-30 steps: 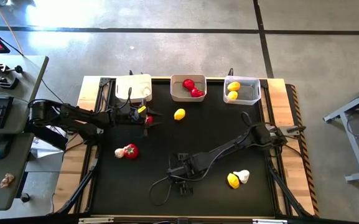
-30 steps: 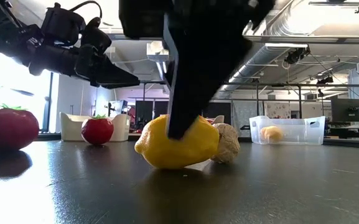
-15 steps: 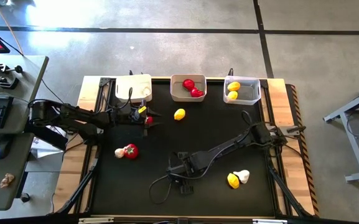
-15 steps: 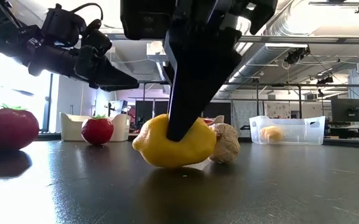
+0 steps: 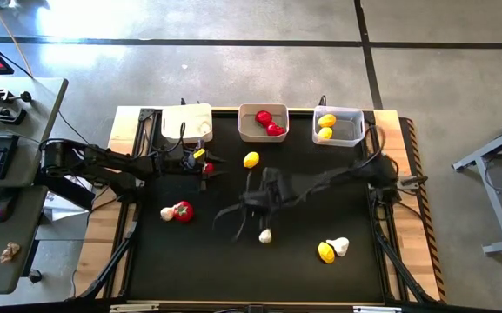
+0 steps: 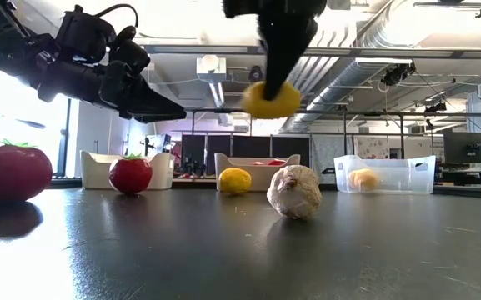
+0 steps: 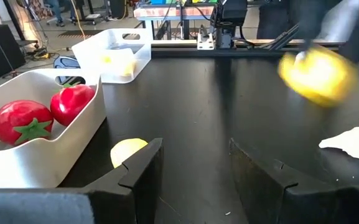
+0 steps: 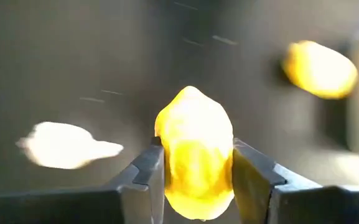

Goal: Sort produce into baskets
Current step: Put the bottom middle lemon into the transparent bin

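My right gripper is shut on a yellow lemon, well above the table's middle. A white garlic bulb rests on the black mat beneath it. Another lemon lies near the far baskets. The grey basket holds two tomatoes and the clear basket holds lemons. The white basket stands left of them. My left gripper hangs open at the far left, over a red tomato standing on the mat. My right gripper pinches the lemon's two long sides between its two fingers. The fingers come from above and lie along the lemon, whose pointed end sticks out past their tips. The lemon hangs clear of the table.
A tomato and a garlic bulb lie together at the left. A lemon and a garlic bulb lie together at the near right. The baskets line the far edge.
My right gripper has taken hold of the lemon that lay beside the garlic bulb near the table's front, and has lifted it clear. It has swung up and toward the far edge. The garlic bulb stays on the mat.
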